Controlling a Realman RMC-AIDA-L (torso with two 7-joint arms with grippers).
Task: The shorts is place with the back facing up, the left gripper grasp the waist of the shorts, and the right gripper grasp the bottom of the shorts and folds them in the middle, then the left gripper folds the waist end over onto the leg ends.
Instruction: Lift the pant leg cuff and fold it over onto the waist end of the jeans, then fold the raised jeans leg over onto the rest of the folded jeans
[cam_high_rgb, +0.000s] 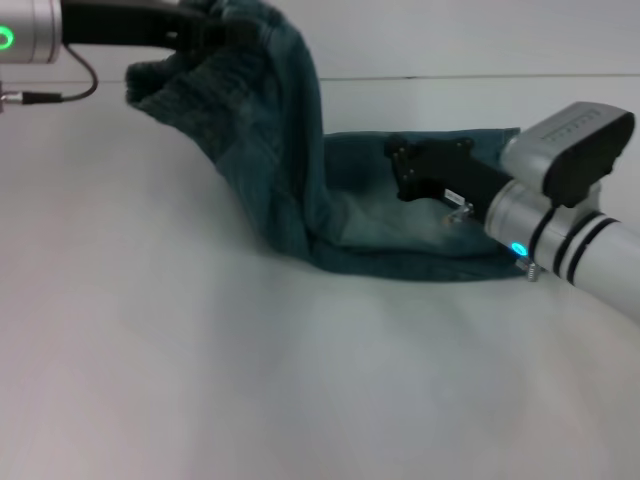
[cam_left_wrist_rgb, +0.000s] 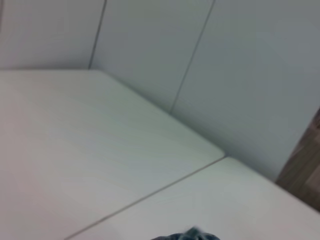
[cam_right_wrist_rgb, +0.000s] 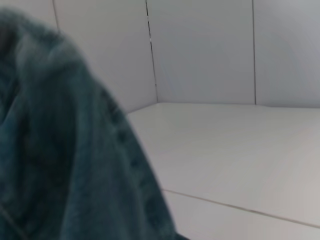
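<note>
I am holding the waist of the shorts up off the table with the left gripper, its fingers clamping the gathered band at the far left. The leg half is lying flat on the table. My right gripper is moving just above that flat denim; I cannot tell whether its fingers are closed.

Bare test-lab setting, plain white table, seamed pale wall panels; wood-look floor at the edge
</note>
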